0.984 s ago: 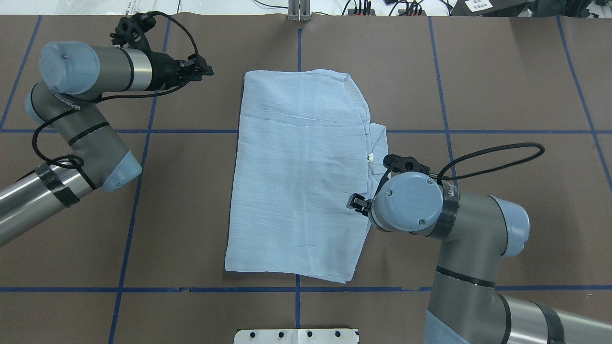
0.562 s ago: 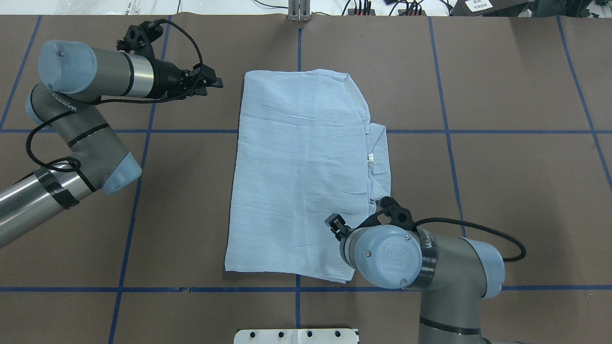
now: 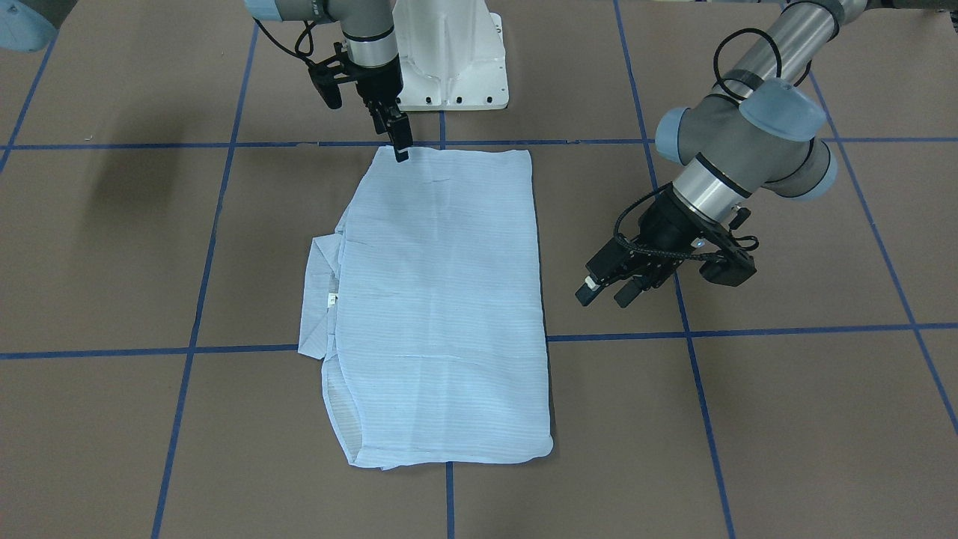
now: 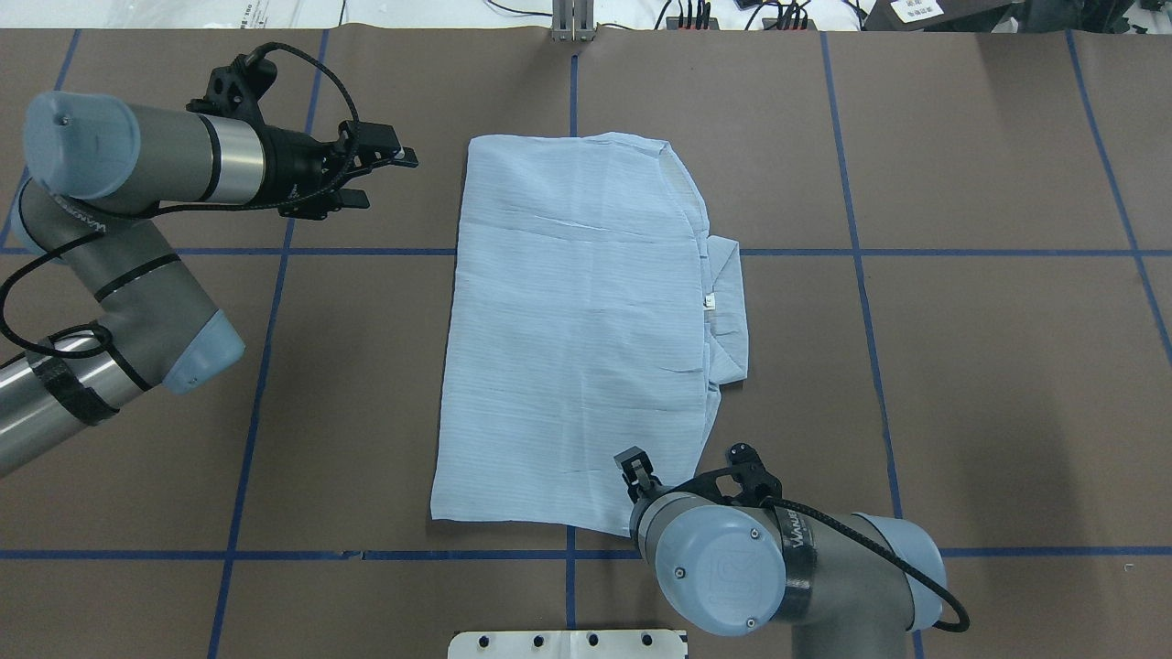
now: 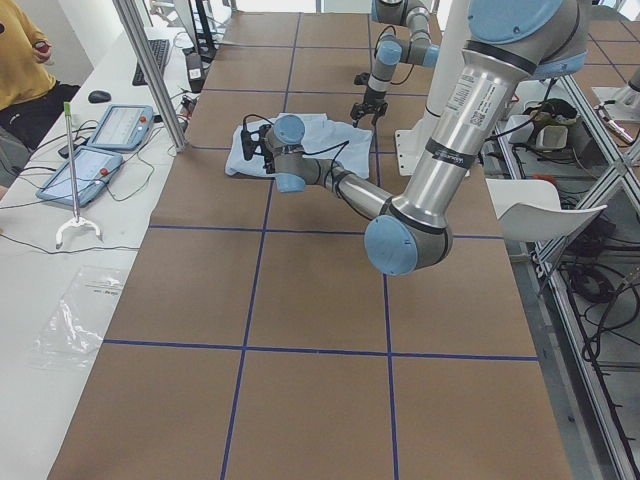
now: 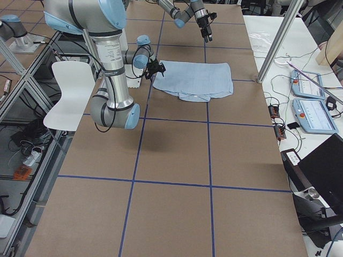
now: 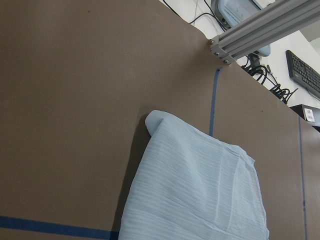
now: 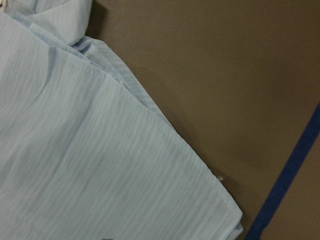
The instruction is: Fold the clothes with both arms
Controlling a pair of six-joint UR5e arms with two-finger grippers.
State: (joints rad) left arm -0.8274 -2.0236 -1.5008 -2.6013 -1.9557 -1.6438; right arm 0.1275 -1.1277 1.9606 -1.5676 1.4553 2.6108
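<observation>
Down at the near right corner of the shirt: the right gripper, pointed straight down, tips at the very edge of the cloth. Seen edge-on only, but spread, not pressed together, and not touching the fabric but just above it. Off beyond the shirt's left edge, apart from the cloth: the left gripper, fingers spread wide with nothing between them, hanging over bare surface, slanted down and toward the shirt.

Beneath both, a brown matte table, cut into big squares by blue tape lines. At its middle, flat, the shirt folded into one long rectangle astride the centre line, with collar and small neck label poking out along the robot's right-hand edge. Left long edge straight and clean; far end a little rounded at the corners, lower layers peeping out. Open brown surface on every side, widest to left and right. Just behind the near end, a white pedestal base. Past the far edge, an aluminium post, cables and a keyboard. On the side bench, two tablets, with a person in yellow beside them.

Right arm hunched close over the near corner, one blue joint cap large in the overhead view. Left arm reaching in from the left, doubled back at the elbow, wrist angled down.
</observation>
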